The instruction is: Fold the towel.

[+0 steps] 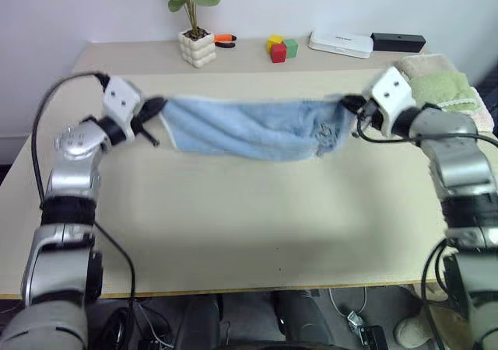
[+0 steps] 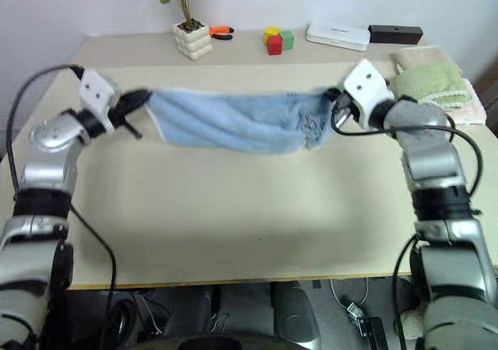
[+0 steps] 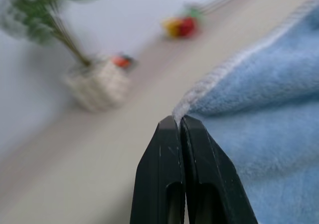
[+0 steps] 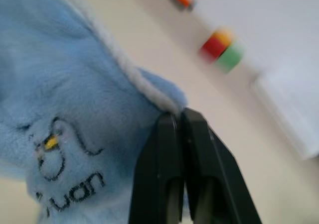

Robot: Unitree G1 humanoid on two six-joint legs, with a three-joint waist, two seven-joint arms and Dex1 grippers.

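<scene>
Clearly, the step in hand was carrying the towel (image 1: 249, 129) through the air for a fold, and the way to do it well, I judged, was to keep both corners level and evenly tensioned so the hanging edge would land straight rather than skewed. Any slack let in on one side would likely twist the cloth; too much pull might drag a thin pinched corner out of the fingers. Lowering both ends together onto the table (image 1: 233, 225) seemed the safest course.

Each gripper was clenched on a corner. The left gripper (image 3: 180, 119) had its two black fingers pressed together on the whitish stitched edge, only a sliver of hem caught between them. The right gripper (image 4: 180, 113) pinched the opposite corner the same way, again by a very small bite.

The towel hung between the two arms, above the table and clear of it at the held ends, sagging in a shallow curve across the middle. Whether its lowest fold touched the tabletop I could not tell. It was light blue, soft and fuzzy, gathered into loose lengthwise folds, with a pale border along the upper edge. Near the right end it carried a small dark embroidered figure with a yellow spot and some stitched lettering.
</scene>
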